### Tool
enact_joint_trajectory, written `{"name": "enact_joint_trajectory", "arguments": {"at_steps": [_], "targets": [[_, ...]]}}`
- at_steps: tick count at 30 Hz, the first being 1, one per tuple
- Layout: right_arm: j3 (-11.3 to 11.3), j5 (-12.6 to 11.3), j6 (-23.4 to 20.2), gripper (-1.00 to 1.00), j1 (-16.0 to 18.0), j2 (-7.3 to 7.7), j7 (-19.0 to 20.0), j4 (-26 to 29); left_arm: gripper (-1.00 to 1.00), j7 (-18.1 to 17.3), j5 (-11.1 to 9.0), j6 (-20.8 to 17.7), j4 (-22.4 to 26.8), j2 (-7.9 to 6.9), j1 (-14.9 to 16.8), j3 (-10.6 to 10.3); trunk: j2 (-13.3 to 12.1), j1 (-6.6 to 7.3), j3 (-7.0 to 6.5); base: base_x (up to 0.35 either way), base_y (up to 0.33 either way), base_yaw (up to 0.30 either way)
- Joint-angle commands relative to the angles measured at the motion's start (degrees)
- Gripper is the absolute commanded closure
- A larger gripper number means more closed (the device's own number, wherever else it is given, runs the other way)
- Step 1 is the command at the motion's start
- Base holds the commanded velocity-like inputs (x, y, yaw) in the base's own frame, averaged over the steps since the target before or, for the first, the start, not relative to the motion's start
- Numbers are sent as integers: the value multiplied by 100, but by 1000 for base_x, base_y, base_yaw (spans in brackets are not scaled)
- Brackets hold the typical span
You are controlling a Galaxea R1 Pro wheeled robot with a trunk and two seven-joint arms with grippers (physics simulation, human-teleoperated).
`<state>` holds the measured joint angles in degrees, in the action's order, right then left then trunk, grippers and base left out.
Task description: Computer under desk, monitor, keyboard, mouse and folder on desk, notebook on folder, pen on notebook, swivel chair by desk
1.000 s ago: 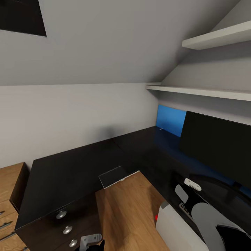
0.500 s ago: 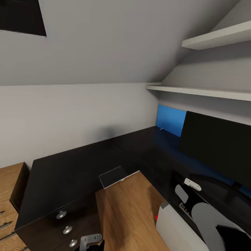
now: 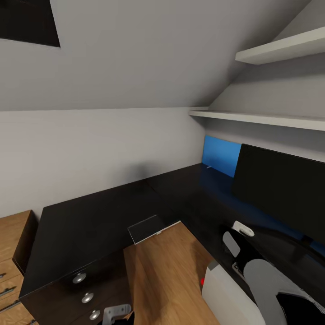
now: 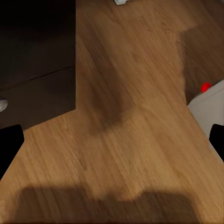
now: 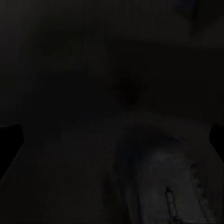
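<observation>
The desk has a black L-shaped top and a drawer unit with silver knobs. The monitor stands on its right wing, its black screen facing me. My right gripper hovers low over the desk in front of the monitor. In the right wrist view this gripper is open over the dark top, and nothing shows between its fingertips. A white box with a red light, apparently the computer, stands on the wooden floor by the desk's edge. My left gripper is open above that floor, beside the drawer unit.
A blue panel lines the wall behind the monitor. Two white shelves hang above the monitor under a sloping ceiling. A light wooden drawer unit stands left of the desk. The desk's white foot rests at its inner corner.
My right gripper has shifted slightly farther over the desk and to the left. The left gripper has sunk a touch. Nothing else has moved.
</observation>
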<state>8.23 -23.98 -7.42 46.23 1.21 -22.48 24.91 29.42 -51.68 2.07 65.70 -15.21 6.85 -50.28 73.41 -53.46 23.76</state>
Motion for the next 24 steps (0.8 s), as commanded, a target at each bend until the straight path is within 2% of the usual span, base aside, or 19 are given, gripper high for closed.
{"name": "enact_joint_trajectory", "arguments": {"at_steps": [1, 4, 5, 10, 17, 24], "targets": [[-5, -30, -37, -100, 1, -50, -39, 44, -100, 37, -40, 21, -7, -4, 10, -25, 4, 0, 7, 0, 0, 0], [-23, -15, -45, -100, 0, -196, -116, 77, -100, 37, -37, 21, -22, -1, 10, -25, 4, 0, 7, 0, 0, 2], [-157, 62, -47, -100, 0, -334, -191, 86, -100, 37, -36, 21, -27, 0, 10, -21, 4, 0, 7, 0, 0, 126], [-601, 220, -44, -100, 0, -544, -321, 81, -100, 37, -35, 21, -30, 0, 10, -17, 4, 0, 7, 0, 0, 214], [-725, 290, -18, -100, -8, -799, -357, 54, -100, 37, -35, 21, -31, 0, 10, -18, 4, 0, 7, 0, 0, 272], [-860, 361, -14, -100, -9, -843, -363, 52, -100, 37, -35, 21, -31, 0, 10, -23, 4, 0, 7, 0, 0, 279]]}}
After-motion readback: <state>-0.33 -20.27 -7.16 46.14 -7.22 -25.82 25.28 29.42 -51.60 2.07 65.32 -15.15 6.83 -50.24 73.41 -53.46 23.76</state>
